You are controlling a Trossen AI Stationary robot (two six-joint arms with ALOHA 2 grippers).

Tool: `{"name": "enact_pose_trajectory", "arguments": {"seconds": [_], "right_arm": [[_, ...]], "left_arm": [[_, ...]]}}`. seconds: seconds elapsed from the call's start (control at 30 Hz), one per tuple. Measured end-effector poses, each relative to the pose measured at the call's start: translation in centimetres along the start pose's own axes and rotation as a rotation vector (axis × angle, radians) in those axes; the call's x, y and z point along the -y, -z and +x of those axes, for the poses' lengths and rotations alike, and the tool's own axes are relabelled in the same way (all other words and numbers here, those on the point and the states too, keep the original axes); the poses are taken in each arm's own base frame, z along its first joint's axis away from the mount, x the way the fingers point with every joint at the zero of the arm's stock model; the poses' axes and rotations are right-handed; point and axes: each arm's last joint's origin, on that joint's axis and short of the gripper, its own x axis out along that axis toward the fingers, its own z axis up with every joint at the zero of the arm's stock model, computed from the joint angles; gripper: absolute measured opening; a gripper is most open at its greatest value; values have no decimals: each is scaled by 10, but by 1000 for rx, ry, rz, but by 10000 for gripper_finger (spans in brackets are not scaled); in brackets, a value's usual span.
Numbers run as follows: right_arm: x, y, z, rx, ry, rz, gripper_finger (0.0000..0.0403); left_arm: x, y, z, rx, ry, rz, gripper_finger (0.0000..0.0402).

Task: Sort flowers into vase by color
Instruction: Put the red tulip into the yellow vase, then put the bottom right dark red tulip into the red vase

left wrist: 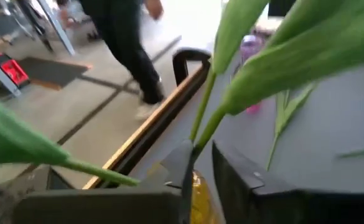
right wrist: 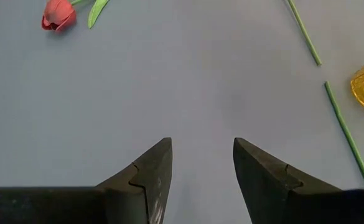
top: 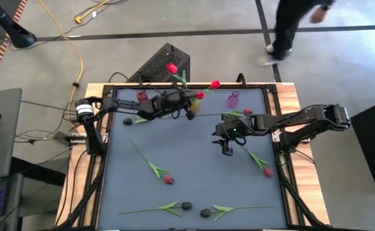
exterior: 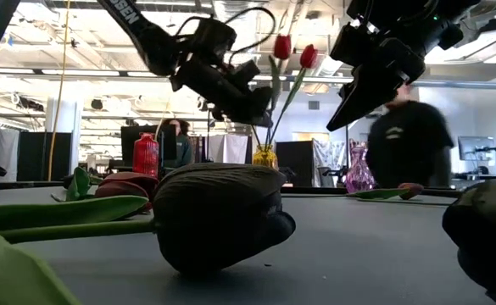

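A yellow vase (exterior: pixel 264 155) at the table's far edge holds red tulips (exterior: pixel 282 47) on long green stems. My left gripper (left wrist: pixel 199 149) hangs just above its mouth. The fingers stand a little apart, with one green stem (left wrist: pixel 201 121) running down between them toward the vase (left wrist: pixel 200 199). My right gripper (top: pixel 227 149) hovers open over the bare mat right of centre, with nothing between its fingers (right wrist: pixel 150 168). Loose flowers lie flat on the mat: red ones (top: pixel 168 179) (top: pixel 268 171) and two dark ones (top: pixel 186 205) (top: pixel 205 212) near the front edge. My left gripper has the tulip's stem (left wrist: pixel 197 140) in the narrow gap between its two fingers, which come nearly level from the table's left and lie across the stem. Whether either finger touches it, I cannot tell. The stem stands upright, its lower end toward the vase.
A red vase (top: pixel 141 96) and a purple vase (top: pixel 233 99) flank the yellow one along the far edge. Another red flower (top: pixel 247 111) lies near the purple vase. A person (top: pixel 290 25) walks past beyond the table. The mat's middle (top: pixel 193 160) is bare.
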Motion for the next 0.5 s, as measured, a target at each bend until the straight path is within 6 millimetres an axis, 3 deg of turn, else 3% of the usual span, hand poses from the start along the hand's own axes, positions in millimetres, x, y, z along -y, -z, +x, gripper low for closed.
{"name": "enact_pose_trajectory", "arguments": {"seconds": [0.3,0.5], "right_arm": [[0,0,0,-3,-1,-4,195],[0,0,0,-3,-1,-6,195]], "left_arm": [[-3,-34,-1,-236,28,95,200],[2,-55,-17,-449,70,181,246]]}}
